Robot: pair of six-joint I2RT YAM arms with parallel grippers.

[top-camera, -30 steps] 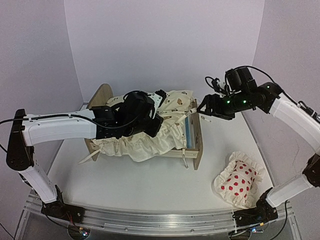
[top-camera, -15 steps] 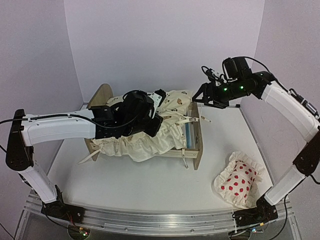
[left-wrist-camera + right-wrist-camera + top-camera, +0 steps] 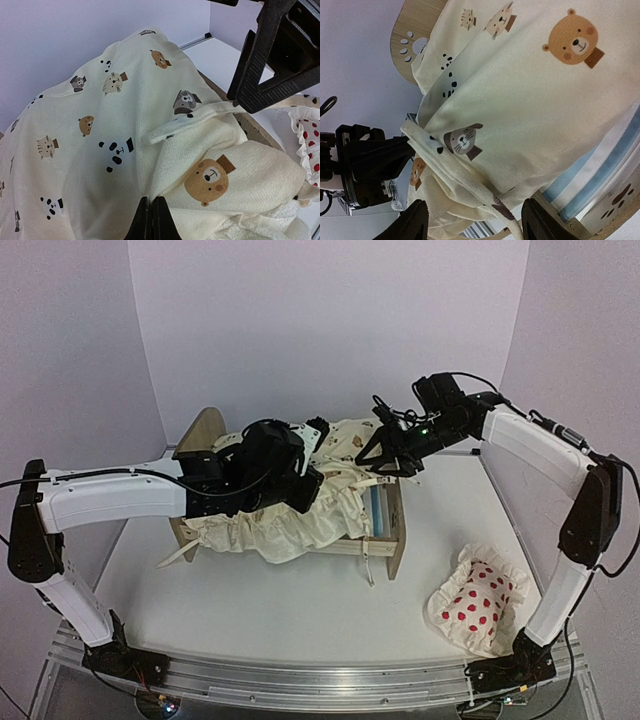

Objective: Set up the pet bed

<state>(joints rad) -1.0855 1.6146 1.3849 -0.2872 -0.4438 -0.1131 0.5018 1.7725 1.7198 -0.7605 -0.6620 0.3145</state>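
On the pet bed (image 3: 394, 520) the cushion (image 3: 300, 525) sits bunched up, not flat yet. The pillow (image 3: 480, 600) waits at 4 o'clock. The left gripper (image 3: 152, 216) is squeezed shut; the right gripper (image 3: 479, 221) is spread wide.

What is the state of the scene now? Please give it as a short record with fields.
pet bed: upright on the table, striped base partly showing
cushion: draped over the bed, bunched, hanging over its near side
pillow: on the table, apart from the bed
left gripper: shut, tips against the cushion
right gripper: open, a cushion tie between its fingers
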